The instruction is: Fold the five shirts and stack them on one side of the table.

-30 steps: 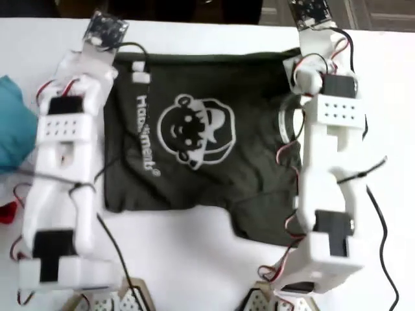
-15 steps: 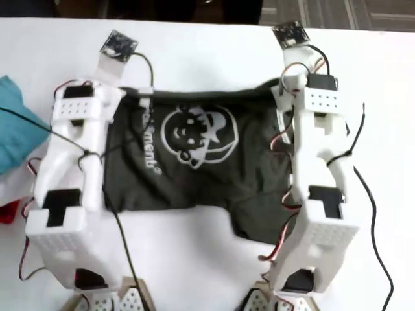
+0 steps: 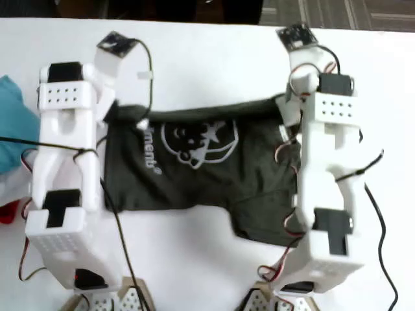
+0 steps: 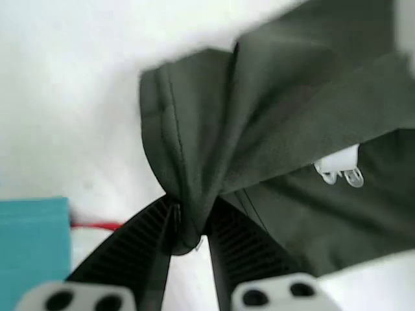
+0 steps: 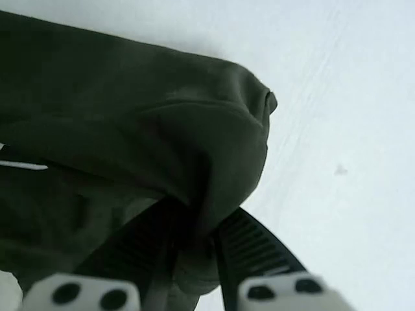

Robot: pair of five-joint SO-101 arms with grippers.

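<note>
A dark green shirt (image 3: 207, 175) with a white cartoon print lies across the middle of the white table (image 3: 207, 65), between the two arms. My left gripper (image 4: 189, 223) is shut on the shirt's far left corner (image 4: 188, 149), which bunches up from its black fingers (image 4: 136, 240). My right gripper (image 5: 194, 240) is shut on the far right corner (image 5: 220, 149) in the same way. In the high view both far corners (image 3: 123, 116) are lifted and drawn toward the near side, so the far edge (image 3: 214, 110) curls over the print. The near part lies flat.
A teal shirt (image 3: 16, 123) lies at the table's left edge, with something red (image 3: 6, 210) below it. Arm bases and cables stand along the near edge. The far strip of table is bare white.
Both grippers have pulled the shirt's far edge up and toward the near side. The far edge has come off the table and the shirt looks shorter front to back.
</note>
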